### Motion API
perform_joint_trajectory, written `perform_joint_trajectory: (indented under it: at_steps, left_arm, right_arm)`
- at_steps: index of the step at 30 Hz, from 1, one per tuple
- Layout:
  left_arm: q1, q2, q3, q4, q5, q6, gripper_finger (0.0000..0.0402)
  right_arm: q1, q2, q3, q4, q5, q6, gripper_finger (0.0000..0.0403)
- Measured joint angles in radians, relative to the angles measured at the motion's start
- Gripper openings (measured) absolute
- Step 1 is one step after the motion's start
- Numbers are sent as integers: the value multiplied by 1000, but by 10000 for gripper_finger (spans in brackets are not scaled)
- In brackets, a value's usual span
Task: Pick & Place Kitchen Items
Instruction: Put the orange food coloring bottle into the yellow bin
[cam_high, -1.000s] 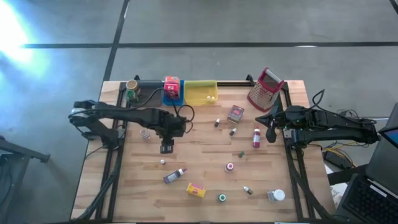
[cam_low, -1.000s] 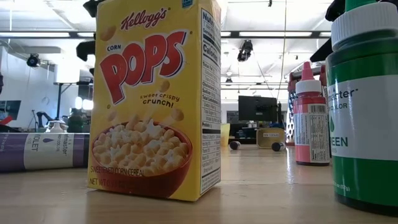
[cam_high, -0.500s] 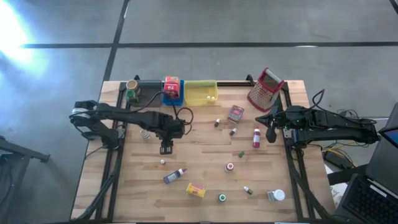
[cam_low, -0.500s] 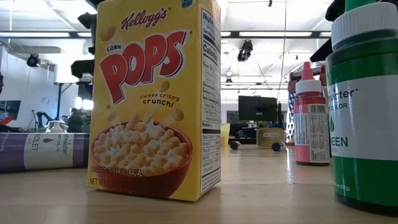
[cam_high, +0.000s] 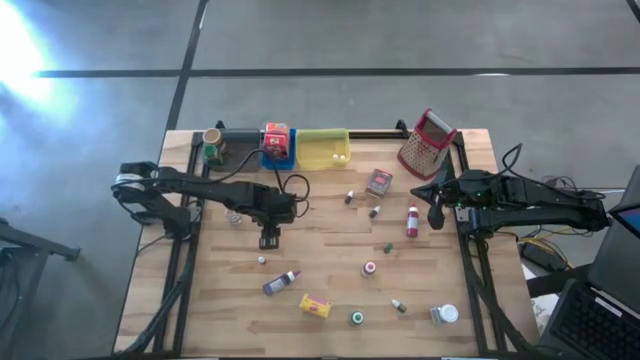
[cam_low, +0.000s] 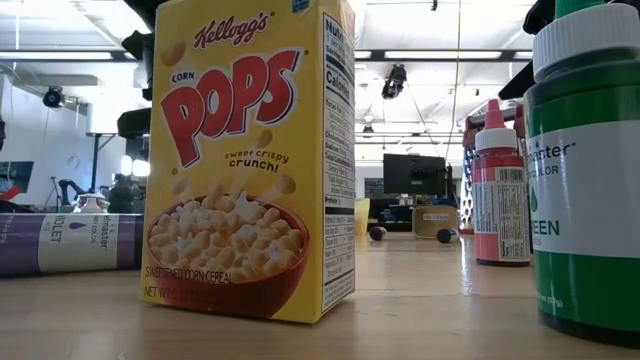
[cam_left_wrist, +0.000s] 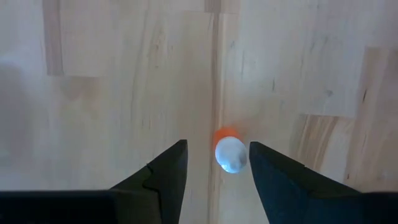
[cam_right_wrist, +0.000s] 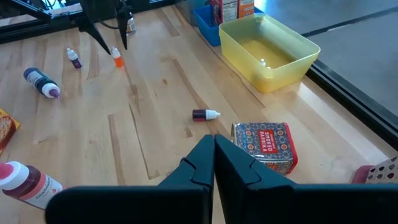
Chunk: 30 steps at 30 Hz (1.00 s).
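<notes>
My left gripper (cam_high: 268, 240) hangs over the middle-left of the desk (cam_high: 330, 225), pointing straight down. From the wrist I look between my two dark fingers (cam_left_wrist: 163, 177): they stand apart, about half open, with bare wood in the gap. Nothing is held. Right below sits a tiny bottle (cam_left_wrist: 229, 151) with a white cap and an orange body, standing upright on the desk. It lies nearer one finger than the other, not quite centred in the gap. I cannot tell whether that finger touches it; from here it looks just clear.

From above, that bottle (cam_high: 262, 260) shows as a small white dot just in front of my gripper. Beside it, further toward the front edge, lies a purple bottle (cam_high: 280, 283) on its side, then a yellow box (cam_high: 315, 305).

My right gripper (cam_right_wrist: 214, 163) waits at the right edge of the desk, fingers pressed together, empty. Ahead of it I see a patterned tin (cam_right_wrist: 264, 144), a small dark bottle (cam_right_wrist: 205, 114) lying flat, and the yellow tray (cam_right_wrist: 268, 50) further on. The red bottle (cam_high: 412, 221) lies just beside my right gripper in the high view, not touching it.

The grater (cam_high: 427, 143) stands at the back right.
</notes>
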Motion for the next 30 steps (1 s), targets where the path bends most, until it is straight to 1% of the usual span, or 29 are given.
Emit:
perform_joint_trajectory:
  at_steps: [16, 20, 27, 30]
  left_arm:
    - [0, 0, -32, 32, 28, -8, 175]
    - [0, 0, -33, 33, 28, -7, 155]
    - [0, 0, -37, 31, 28, 2, 103]
    - [0, -1, -41, 33, 28, 16, 92]
  right_arm:
    - [0, 0, 0, 0, 0, 0, 8]
    - [0, 0, 0, 0, 0, 0, 8]
    - [0, 0, 0, 0, 0, 0, 8]
    - [0, 0, 0, 0, 0, 0, 8]
